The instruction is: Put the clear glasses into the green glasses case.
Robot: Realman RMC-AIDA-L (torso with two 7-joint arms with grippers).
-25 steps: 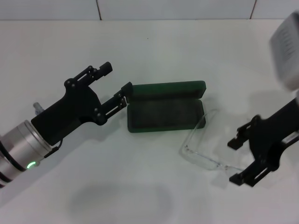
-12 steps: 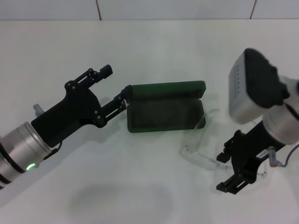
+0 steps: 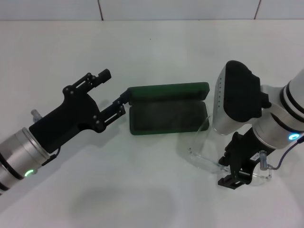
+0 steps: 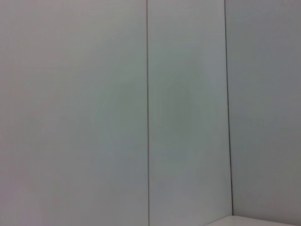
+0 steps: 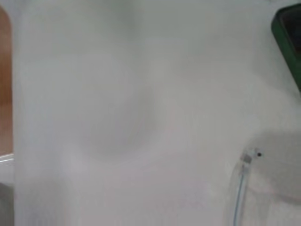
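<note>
The green glasses case (image 3: 168, 118) lies open at the table's middle, its lid (image 3: 168, 90) standing up at the far side. Its corner (image 5: 290, 44) shows in the right wrist view. The clear glasses (image 3: 205, 160) lie just right of and nearer than the case, with one temple arm (image 3: 202, 127) reaching up to the case's right end. Part of their frame (image 5: 241, 175) appears in the right wrist view. My right gripper (image 3: 231, 171) is down at the glasses' front, open, with a finger on either side of the lens. My left gripper (image 3: 113, 89) is open, its near fingertip (image 3: 124, 98) at the case's left end.
The white table (image 3: 142, 47) runs back to a tiled wall (image 3: 180, 9). The left wrist view shows only pale wall panels (image 4: 94, 113). A brown strip (image 5: 4, 84) lines one edge of the right wrist view.
My right arm has swung in from the right and come down over the glasses' front. The left gripper has drifted slightly left. The case's lid stands as it did before.
</note>
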